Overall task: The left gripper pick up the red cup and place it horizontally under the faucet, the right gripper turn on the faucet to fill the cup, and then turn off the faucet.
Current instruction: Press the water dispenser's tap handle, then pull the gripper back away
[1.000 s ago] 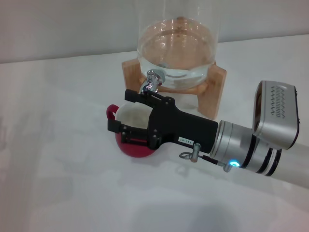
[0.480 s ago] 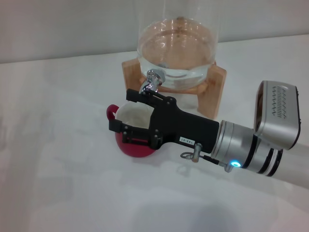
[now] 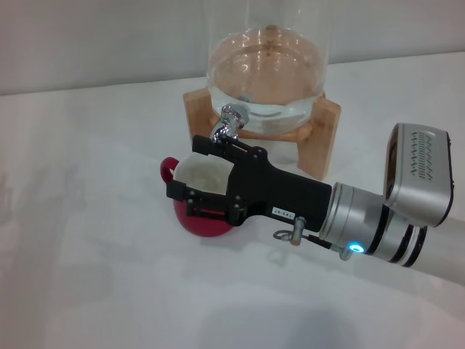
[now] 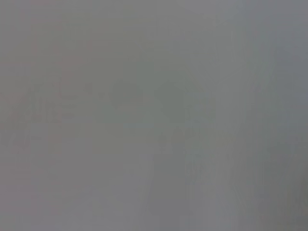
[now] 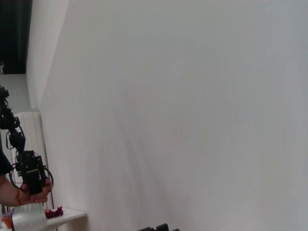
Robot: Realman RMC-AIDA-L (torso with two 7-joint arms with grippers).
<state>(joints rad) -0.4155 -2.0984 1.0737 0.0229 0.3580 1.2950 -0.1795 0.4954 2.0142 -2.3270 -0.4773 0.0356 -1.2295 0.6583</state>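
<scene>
1. The red cup [image 3: 200,207] stood upright mid-worktop, beneath the faucet [image 3: 229,122].
2. The right gripper [image 3: 197,173], jaws spread wide above the cup, should probably close squarely on the faucet lever.
3. The left gripper was unseen.

R hand [image 3: 190,169] reaching fwd, fingers spread wide.

White tabletop [image 3: 87,218] — pale wall [image 5: 192,96]

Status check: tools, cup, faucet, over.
Right tool open, reaching over red cup, upper finger by faucet. Cup upright under spout. Left tool not in view.
</scene>
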